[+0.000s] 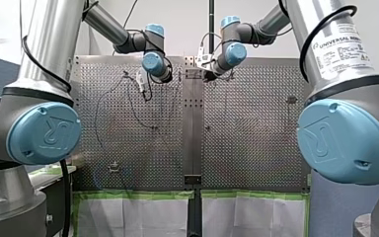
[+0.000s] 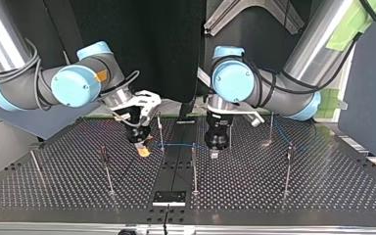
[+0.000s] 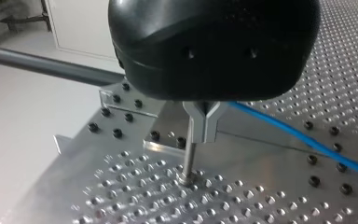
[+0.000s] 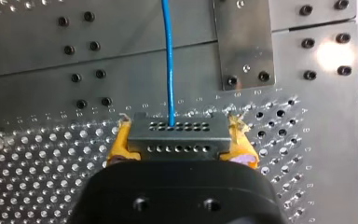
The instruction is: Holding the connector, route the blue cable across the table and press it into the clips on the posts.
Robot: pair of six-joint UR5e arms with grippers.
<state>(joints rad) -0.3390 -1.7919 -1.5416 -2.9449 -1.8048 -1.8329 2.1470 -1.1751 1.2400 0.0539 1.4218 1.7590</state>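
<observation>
**Cable routing at the centre of the perforated table (image 2: 323, 188).**

*Hazards.* The blue cable (image 2: 181, 145) runs as a nearly straight line across the middle of the top view. It starts at the connector (image 4: 177, 136) at centre-left, passes the left gripper (image 2: 218, 142) and is carried on toward the right of the frame. With so little slack shown, a pull taken too far is judged likely to twist the connector between the yellow pads (image 4: 121, 144). It could also lift the cable out of clips further along the run.

In the left wrist view the cable emerges from behind the forked clip (image 3: 205, 122) just under the gripper body. Whether it is seated in the fork cannot be told. A press made off-line would probably push it down beside the clip, or bend the thin post (image 3: 190, 158) that carries it.

The two grippers are near each other at the centre of the top view, with a second post (image 2: 160, 131) between them. Contact is therefore a further risk if either is moved sideways.

*Claws.* The right gripper (image 4: 179, 149) is closed narrowly on the connector, with one pad laid against each short end. The cable is led straight ahead from the connector's perforated face. The left gripper's opening is hidden by its own black housing (image 3: 214, 46), so its state cannot be told.
</observation>
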